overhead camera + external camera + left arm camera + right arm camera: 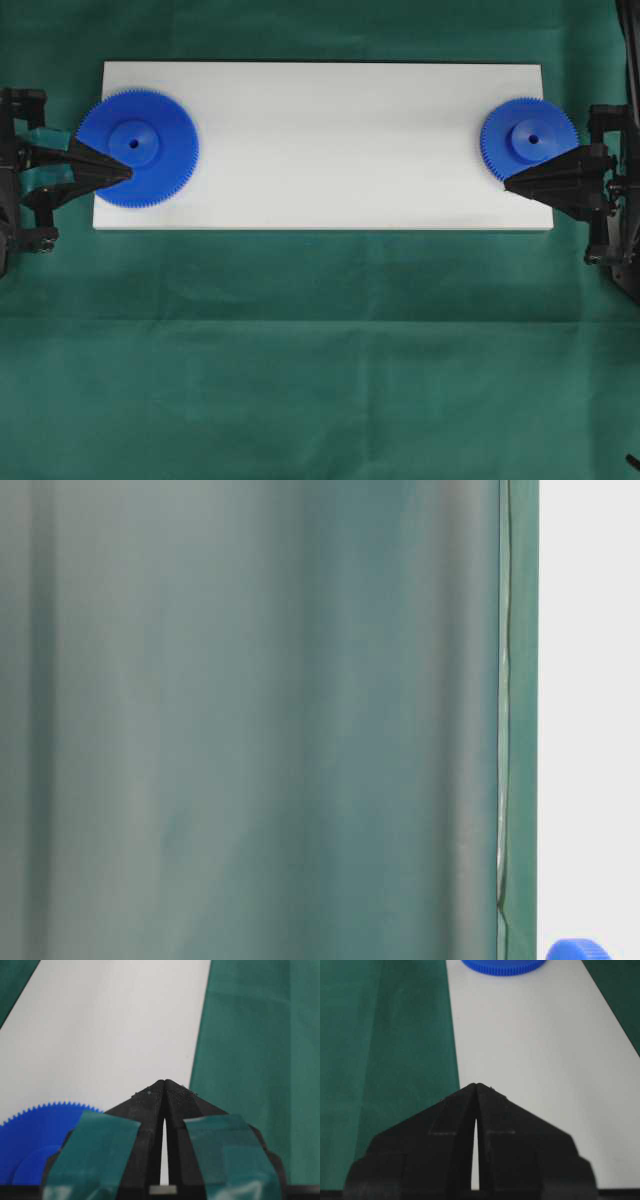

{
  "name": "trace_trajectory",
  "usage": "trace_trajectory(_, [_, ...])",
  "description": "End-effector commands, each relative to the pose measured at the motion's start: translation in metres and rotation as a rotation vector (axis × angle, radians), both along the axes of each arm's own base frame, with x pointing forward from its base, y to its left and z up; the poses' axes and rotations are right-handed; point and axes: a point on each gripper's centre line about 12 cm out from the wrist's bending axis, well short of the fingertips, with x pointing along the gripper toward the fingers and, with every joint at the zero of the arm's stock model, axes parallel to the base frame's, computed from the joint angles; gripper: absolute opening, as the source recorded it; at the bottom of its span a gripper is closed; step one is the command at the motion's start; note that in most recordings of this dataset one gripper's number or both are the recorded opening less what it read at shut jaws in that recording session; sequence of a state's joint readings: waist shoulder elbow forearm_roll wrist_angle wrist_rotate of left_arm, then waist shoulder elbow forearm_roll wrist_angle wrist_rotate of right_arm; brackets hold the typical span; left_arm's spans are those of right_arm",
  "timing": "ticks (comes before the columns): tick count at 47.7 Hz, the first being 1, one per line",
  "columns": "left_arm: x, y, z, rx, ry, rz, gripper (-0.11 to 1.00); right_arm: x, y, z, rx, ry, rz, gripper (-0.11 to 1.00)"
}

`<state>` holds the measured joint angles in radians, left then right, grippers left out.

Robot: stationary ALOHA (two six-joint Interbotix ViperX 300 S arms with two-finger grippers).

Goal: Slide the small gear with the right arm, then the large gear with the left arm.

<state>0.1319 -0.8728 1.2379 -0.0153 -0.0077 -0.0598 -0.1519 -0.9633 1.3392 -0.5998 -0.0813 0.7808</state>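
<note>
I keep both pincers pressed closed into pushing wedges, my right gripper (508, 182) at the small gear (529, 138) on the board's (330, 150) right end, my left gripper (128, 172) over the large gear (137, 147) opposite.

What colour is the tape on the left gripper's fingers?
Teal-green tape on the left gripper, the fingers themselves black; the left wrist view shows it best.

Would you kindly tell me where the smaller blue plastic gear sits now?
Overhead, the smaller blue plastic gear lies at the white board's right end, by the right end effector's tip.
</note>
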Motion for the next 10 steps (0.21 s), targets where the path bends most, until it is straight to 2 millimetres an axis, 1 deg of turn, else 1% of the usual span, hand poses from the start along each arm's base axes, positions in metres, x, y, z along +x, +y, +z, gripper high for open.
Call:
trace_trajectory(1, [0.0028, -0.0009, 0.0057, 0.002, -0.023, -0.005, 0.0, 0.0023, 0.0003, 0.0056, -0.003, -0.016, 0.005, 0.5])
trace_trajectory(10, [0.0033, -0.0008, 0.0073, 0.0, -0.029, -0.004, 0.0, 0.0023, 0.0003, 0.0056, -0.003, -0.016, 0.005, 0.5])
